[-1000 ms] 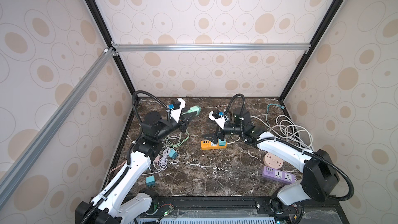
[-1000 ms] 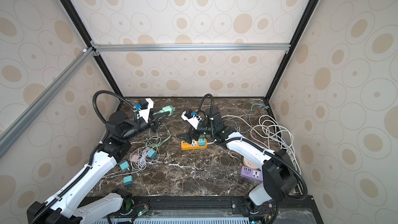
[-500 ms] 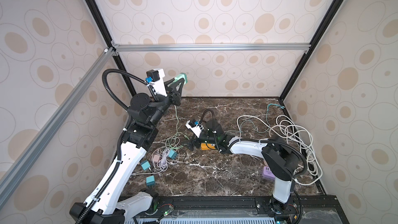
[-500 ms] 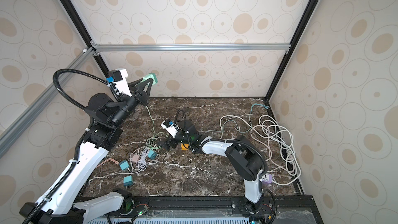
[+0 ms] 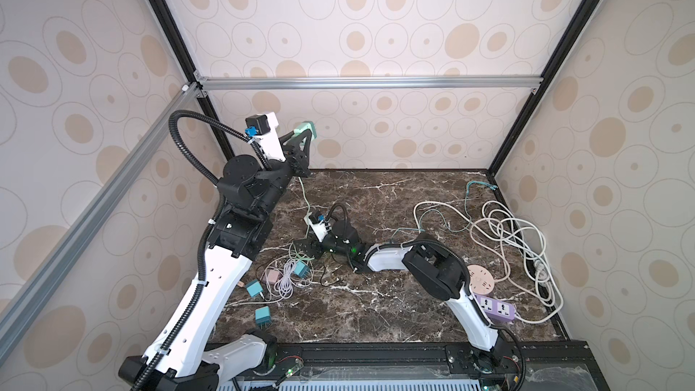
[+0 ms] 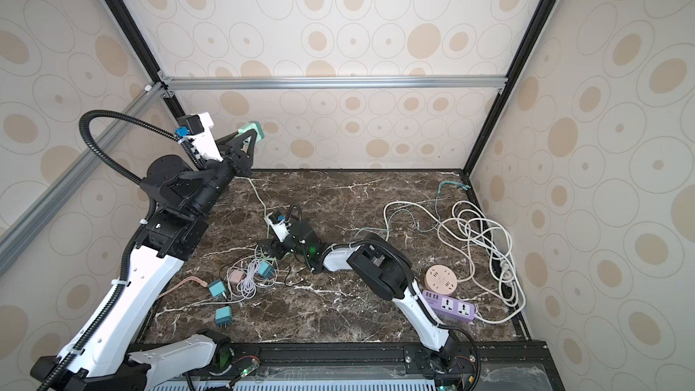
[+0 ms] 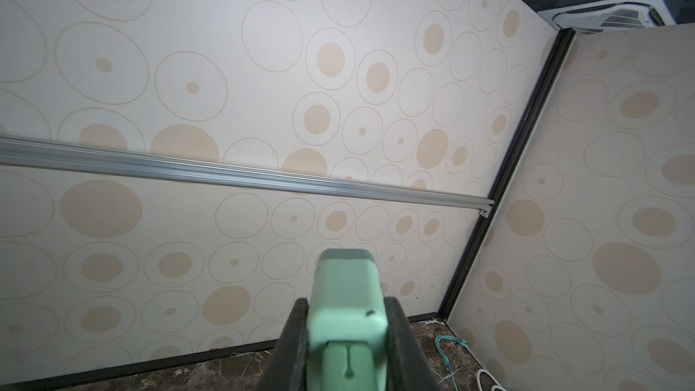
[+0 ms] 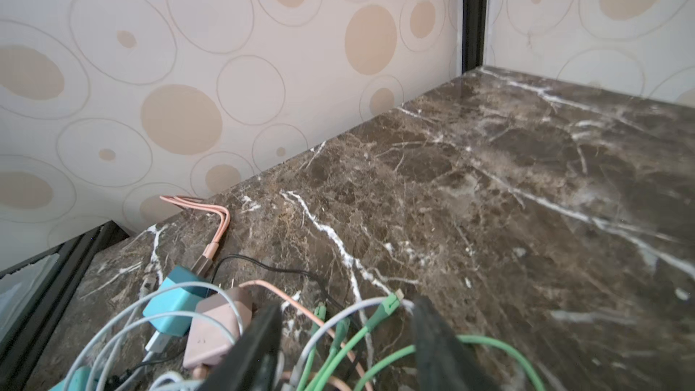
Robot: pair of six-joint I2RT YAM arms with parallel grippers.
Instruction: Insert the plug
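— Marble worktop (image 8: 489,182), cables (image 8: 389,302) everywhere. Where's the plug (image 7: 344,283)?
— Clamped in my left tool (image 7: 346,306), high over the worktop. My right tool (image 8: 348,312) lies low among cables, jaws apart. I'd lower the plug slowly, square to the strip (image 5: 496,308), which is well off from it.

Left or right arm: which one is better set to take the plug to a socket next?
Left. The left gripper is shut on the mint plug, held up off the table. The right gripper is low, open over the cable tangle.
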